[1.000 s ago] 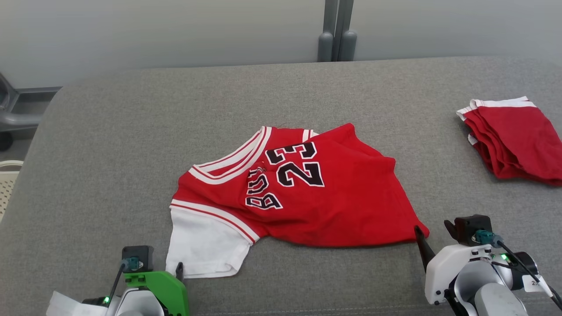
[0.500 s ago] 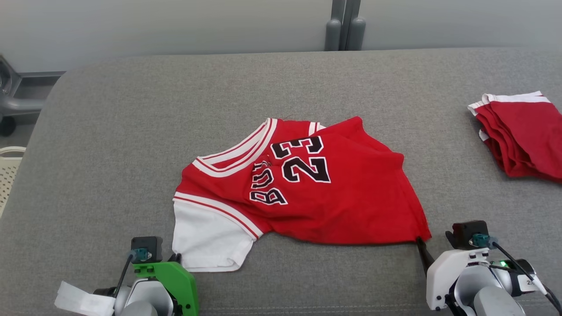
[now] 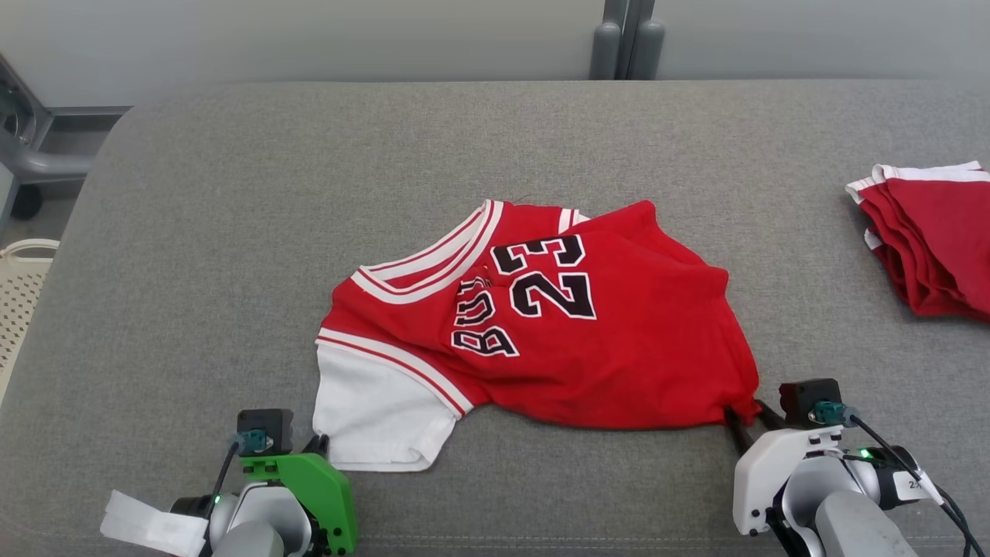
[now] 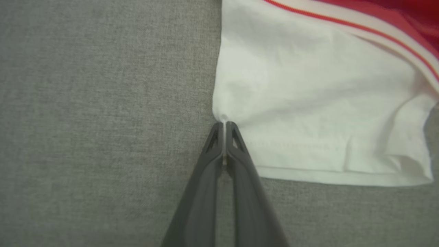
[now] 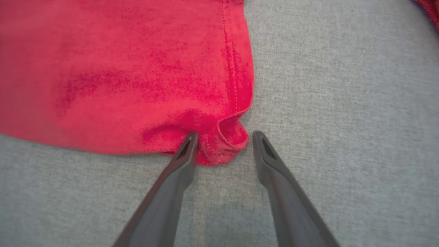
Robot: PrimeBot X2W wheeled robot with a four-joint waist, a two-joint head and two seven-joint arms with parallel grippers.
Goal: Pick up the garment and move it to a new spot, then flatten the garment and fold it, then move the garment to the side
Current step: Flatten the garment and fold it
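The garment (image 3: pixel 619 356), a red jersey with "23" and a white sleeve, lies rumpled in the middle of the grey padded surface (image 3: pixel 232 232). My left gripper (image 3: pixel 319 445) is at the near left corner of the sleeve. In the left wrist view that gripper (image 4: pixel 224 127) is shut, with the edge of the white sleeve (image 4: pixel 308 113) pinched between its tips. My right gripper (image 3: pixel 744 418) sits at the jersey's near right hem corner. Seen from the right wrist, it (image 5: pixel 224 141) stands open, its two fingers astride the bunched red corner (image 5: pixel 229 144).
A second red garment with white trim (image 3: pixel 928 240) lies folded at the right edge. A white perforated basket (image 3: pixel 19 294) and a grey frame (image 3: pixel 31 155) stand off the left side. Two grey posts (image 3: pixel 626 39) rise behind the far edge.
The head camera has shifted, so the whole picture has slid. My left gripper has shut on the sleeve corner. My right gripper has moved in around the hem corner and its fingers have drawn closer.
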